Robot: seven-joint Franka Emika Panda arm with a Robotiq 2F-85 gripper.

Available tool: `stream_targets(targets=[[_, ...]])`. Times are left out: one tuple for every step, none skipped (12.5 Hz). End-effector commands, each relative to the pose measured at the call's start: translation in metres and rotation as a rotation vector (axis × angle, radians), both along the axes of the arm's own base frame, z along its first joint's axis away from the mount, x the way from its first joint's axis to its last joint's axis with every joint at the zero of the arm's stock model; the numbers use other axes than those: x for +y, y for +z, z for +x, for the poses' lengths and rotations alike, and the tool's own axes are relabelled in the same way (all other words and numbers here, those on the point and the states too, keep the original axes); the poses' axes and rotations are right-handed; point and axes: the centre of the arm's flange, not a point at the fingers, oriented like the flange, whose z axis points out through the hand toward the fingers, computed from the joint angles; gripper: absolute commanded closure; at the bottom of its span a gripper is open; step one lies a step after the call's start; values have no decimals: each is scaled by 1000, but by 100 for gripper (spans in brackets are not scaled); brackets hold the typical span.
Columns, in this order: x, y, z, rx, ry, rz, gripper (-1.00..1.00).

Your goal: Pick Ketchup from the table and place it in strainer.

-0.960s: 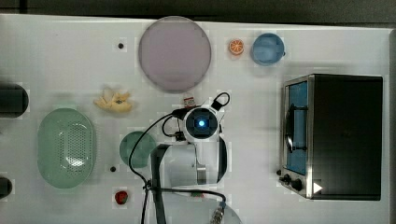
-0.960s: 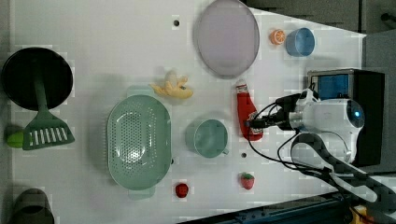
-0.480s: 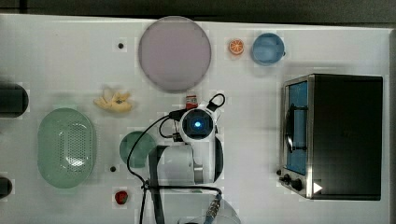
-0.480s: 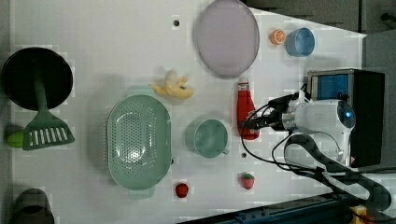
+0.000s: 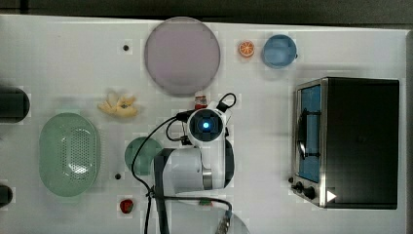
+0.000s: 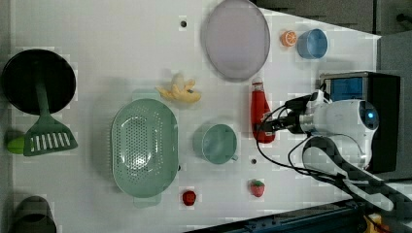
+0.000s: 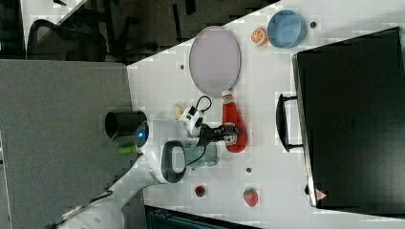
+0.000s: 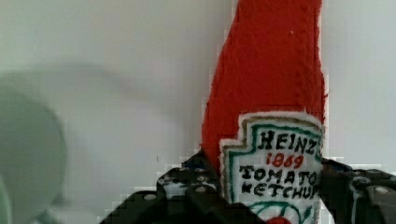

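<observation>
Grasp step: tool (image 8: 261,198) clamped on ketchup (image 6: 261,114), lying on counter (image 6: 121,43). Next: lift, carry to strainer (image 6: 143,145) at left view's left.

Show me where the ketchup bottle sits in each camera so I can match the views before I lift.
Top view: ketchup, just its capped end past the arm, below the round plate.
Left view: ketchup lies centre-right, cap toward that plate, gripper at its base.
Right view: ketchup in the middle, under the plate.
Wrist view: ketchup, label facing up.
Shared landmark: the round plate.
</observation>
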Motion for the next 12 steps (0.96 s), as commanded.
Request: stream_targets(targets=[[1,99,21,-82,-5,-29,-25],[8,127,22,-72,-4,-42,-25],[17,153,22,-63,8,-53,-25],[29,176,21,-61,25,-63,-25],[45,198,21,-70,29,-69,-25],[63,216,20,-81,19,-74,-25],[84,231,18,-89,-3,-73,-25],[106,241,14,-88,-32,-62,-25],[129,245,9,-80,-70,-49,-25],[154,246,3,-76,-116,-32,-25],[181,245,-5,-73,-152,-19,-25],[206,241,-14,-69,-170,-17,-25]])
